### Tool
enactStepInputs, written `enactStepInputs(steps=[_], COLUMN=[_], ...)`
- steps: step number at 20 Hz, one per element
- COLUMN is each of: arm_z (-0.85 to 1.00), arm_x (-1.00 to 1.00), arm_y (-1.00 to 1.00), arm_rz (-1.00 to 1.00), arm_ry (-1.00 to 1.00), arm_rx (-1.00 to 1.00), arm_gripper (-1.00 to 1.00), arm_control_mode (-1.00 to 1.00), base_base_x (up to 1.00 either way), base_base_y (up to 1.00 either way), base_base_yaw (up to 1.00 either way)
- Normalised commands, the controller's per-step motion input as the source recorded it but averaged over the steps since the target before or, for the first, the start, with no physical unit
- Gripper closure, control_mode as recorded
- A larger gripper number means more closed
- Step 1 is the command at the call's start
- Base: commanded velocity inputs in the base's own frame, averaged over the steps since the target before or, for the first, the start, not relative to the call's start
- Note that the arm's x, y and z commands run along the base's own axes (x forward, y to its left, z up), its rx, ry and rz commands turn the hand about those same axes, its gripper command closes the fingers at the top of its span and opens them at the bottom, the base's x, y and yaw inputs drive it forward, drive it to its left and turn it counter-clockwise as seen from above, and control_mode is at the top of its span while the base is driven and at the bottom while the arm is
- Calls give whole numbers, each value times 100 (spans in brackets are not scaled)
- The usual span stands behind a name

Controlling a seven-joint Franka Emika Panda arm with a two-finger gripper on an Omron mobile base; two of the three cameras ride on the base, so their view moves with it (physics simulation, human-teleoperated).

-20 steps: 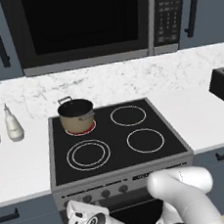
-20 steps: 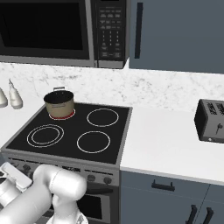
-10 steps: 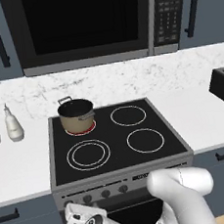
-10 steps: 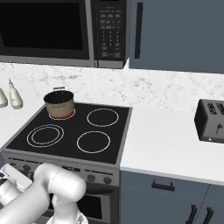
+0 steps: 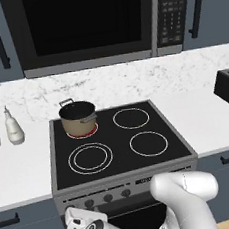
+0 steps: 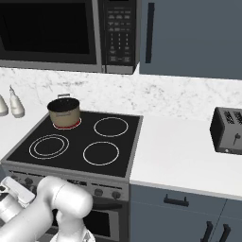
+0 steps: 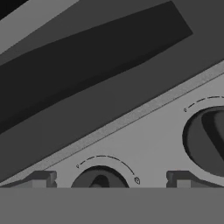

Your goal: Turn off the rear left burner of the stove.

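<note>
Nothing on the cooktop has shifted since the earlier frames, and the arm stays folded low against the front of the stove (image 5: 121, 151). Seen from the base cameras, the rear left burner (image 5: 82, 132) glows red up and beyond the knob row, under the tan pot (image 5: 77, 117). The gripper (image 7: 111, 183) faces the grey panel, its fingertips (image 7: 41, 179) spread either side of a dark knob (image 7: 99, 178), not visibly touching it; a second knob (image 7: 205, 141) sits to the right. No panel lettering is readable. A toaster (image 6: 228, 130) stands well to the hand's right.
</note>
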Motion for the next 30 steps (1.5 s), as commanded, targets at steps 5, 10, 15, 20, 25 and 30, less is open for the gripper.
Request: enactStepInputs(steps=[5,10,15,20,25,30], arm_z=[-2,0,2,1,0,0], arm_x=[1,0,0,0,0,0], arm_y=[-8,-18,-7,-5,0,0], arm_rz=[4,3,1,0,0,0], arm_ry=[0,-1,0,0,0,0], arm_rx=[0,0,1,1,0,3], arm_gripper=[-100,-100,-100,100,100,100], arm_control_mode=[-100,-100,-100,-100,-100,-100], base_base_x=[0,0,0,0,0,0], base_base_y=[0,0,0,0,0,0], base_base_yaw=[0,0,0,0,0,0])
